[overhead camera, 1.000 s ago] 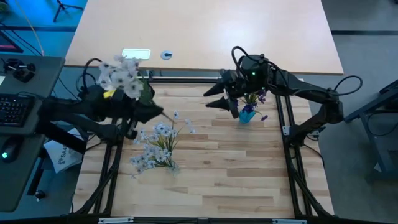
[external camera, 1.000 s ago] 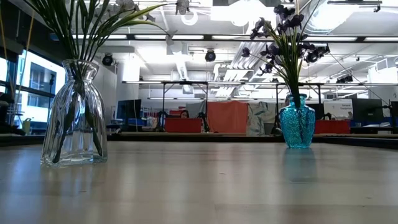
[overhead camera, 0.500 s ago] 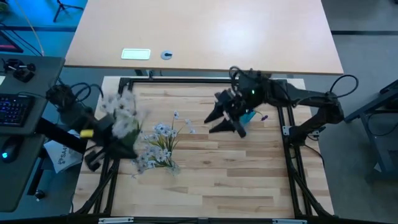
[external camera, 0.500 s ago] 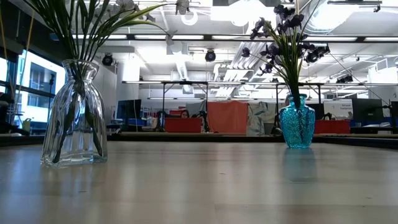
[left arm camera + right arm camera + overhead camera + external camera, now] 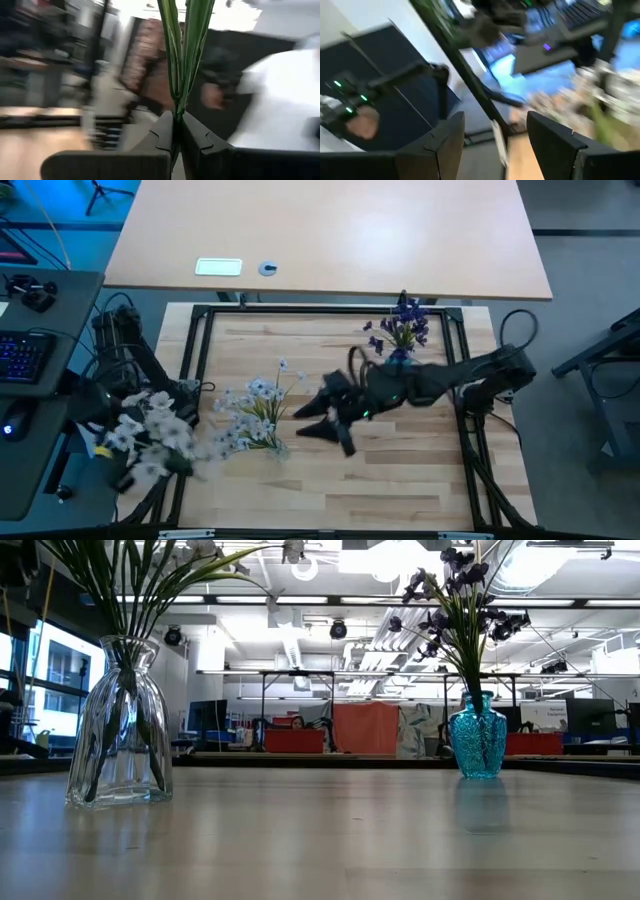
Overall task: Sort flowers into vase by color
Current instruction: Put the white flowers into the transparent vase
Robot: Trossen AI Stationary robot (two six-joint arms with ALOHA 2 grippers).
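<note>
Blue glass vase (image 5: 398, 361) at far right of wooden table (image 5: 400, 480) holds dark purple sprigs (image 5: 402, 323), so purple looks sorted

Pale white-bluish sprigs (image 5: 250, 412) stand in the clear glass vase left of centre on the table

Left gripper (image 5: 177, 131) clamped tight on green stems of a pale-bloomed bunch (image 5: 145, 438), carried at the table's near-left edge, off the board

Right gripper (image 5: 322, 418), fingers apart and empty, sits mid-table just right of the sprigs in the clear vase

Clear glass vase (image 5: 118, 735) shows in both the low and high views
</note>
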